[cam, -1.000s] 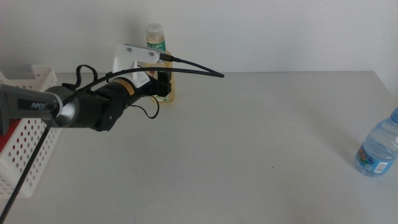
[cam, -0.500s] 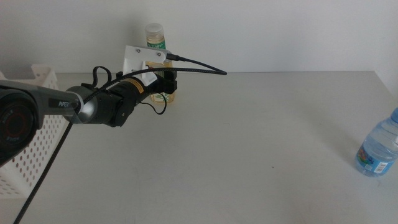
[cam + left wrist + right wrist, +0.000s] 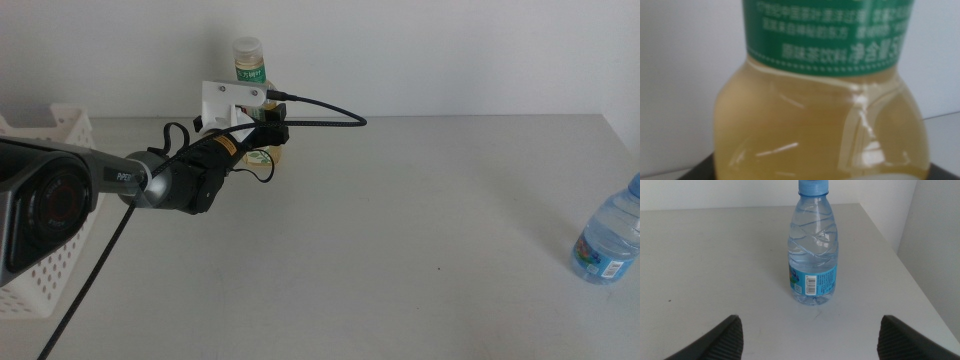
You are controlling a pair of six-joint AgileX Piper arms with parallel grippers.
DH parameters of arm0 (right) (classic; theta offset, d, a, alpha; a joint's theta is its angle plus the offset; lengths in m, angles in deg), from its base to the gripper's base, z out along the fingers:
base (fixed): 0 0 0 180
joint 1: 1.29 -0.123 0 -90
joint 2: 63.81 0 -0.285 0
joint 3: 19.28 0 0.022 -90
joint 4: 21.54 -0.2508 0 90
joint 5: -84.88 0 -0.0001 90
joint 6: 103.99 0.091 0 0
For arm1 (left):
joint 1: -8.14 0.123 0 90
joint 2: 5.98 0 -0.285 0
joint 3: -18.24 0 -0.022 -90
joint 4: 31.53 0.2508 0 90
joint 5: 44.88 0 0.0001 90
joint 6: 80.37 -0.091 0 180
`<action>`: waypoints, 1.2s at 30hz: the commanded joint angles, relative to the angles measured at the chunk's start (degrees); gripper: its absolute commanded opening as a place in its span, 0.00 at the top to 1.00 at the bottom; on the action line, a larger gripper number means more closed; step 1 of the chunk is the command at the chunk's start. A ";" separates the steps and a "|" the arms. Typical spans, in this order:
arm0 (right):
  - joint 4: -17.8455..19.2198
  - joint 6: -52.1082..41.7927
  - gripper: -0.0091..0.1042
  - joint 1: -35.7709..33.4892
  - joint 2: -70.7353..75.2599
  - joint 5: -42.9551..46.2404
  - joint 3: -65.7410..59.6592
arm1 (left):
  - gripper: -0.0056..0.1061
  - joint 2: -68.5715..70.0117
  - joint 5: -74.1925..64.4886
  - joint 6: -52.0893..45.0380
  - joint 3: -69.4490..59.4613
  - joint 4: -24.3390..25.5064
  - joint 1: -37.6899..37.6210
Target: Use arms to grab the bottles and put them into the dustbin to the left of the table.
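Light-grey table (image 3: 400,220) before a white wall; white dustbin (image 3: 55,215) at its left edge.
Green-labelled tea bottle (image 3: 252,75) upright at far edge, left gripper (image 3: 262,140) around it, closure unclear; "PiPER" on arm. Water bottle (image 3: 813,250) upright near right edge, before spread-jawed right gripper (image 3: 807,335).

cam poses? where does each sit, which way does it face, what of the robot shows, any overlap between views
Middle: above the table, facing forward and down; left arm reaches to the tea bottle, left claw around its middle.
Left wrist: pressed close to the tea bottle.
Right wrist: low, facing the water bottle; right claw open.
Shared: middle also shows both bottles, water bottle.
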 commanded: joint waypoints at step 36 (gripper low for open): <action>0.50 -0.70 0.26 0.19 1.20 4.46 1.44 | 0.96 50.07 -79.48 -8.79 3.29 -1.41 4.40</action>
